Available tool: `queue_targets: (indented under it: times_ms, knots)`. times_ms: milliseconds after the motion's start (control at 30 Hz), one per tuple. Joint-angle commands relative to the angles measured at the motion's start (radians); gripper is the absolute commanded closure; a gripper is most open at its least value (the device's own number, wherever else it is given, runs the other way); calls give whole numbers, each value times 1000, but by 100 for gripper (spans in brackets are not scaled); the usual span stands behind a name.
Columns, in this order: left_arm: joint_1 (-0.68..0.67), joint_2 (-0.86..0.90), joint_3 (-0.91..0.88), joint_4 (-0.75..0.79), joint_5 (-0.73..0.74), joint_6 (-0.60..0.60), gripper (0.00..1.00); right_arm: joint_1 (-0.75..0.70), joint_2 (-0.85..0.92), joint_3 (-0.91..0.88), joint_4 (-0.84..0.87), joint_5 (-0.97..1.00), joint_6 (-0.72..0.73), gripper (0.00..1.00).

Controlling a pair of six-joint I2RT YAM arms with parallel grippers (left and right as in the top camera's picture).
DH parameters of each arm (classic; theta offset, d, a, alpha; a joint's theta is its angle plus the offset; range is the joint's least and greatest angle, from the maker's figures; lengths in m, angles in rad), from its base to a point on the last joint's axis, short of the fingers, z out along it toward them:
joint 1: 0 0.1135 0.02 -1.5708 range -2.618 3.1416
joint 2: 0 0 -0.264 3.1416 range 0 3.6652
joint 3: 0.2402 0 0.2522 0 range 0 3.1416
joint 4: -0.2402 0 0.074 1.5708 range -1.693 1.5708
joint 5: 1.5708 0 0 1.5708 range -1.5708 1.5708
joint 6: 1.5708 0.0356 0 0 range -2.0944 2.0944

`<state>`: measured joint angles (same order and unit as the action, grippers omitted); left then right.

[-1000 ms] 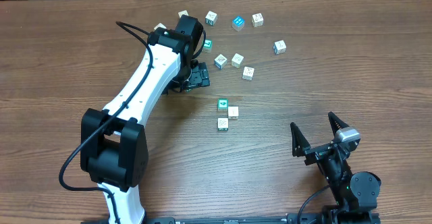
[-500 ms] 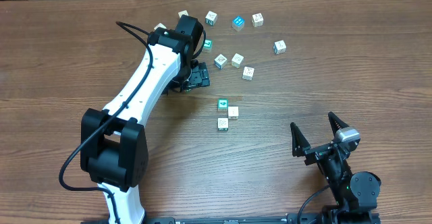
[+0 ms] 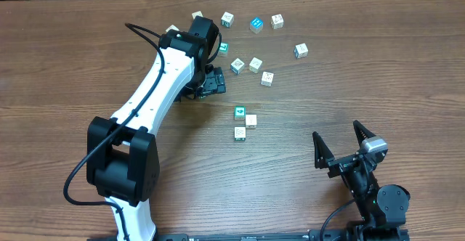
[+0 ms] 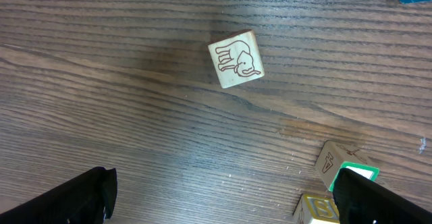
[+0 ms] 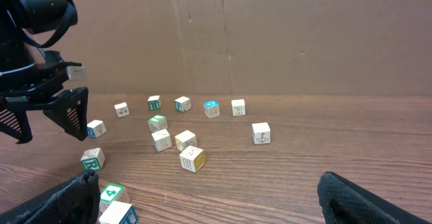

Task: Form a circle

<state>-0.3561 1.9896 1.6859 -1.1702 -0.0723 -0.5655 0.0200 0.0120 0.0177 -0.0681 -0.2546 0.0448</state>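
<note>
Nothing has moved: left fingers (image 4: 67, 200) stand wide apart, empty.

Light: bright, even and from overhead in all my views; no glare on the table (image 3: 73, 74).
Shadows: soft and short; I see a faint smudge left of the elephant cube (image 4: 235, 59).
Overhead: sharp edge to edge, no visible bending.
Left wrist: wood grain crisp; left fingers (image 4: 67, 200) dark and soft-edged.
Right wrist: near cubes (image 5: 192, 158) clear; right fingers (image 5: 54, 204) blurred black at the corners.
</note>
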Motion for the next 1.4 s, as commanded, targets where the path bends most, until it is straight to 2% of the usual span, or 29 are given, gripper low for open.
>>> queue_targets:
  times_ms: [0,900,1200,1367]
  knots:
    - [2,-21,22,3,-9,13,1,-3,-9,-10,6,7,-5,0]
    - [3,-21,22,3,-9,12,0,-3,-9,-10,6,7,-5,0]
    - [3,-21,22,95,10,-18,1,-3,-9,-10,6,7,-5,0]
    - [3,-21,22,97,10,-18,0,-3,-9,-10,6,7,-5,0]
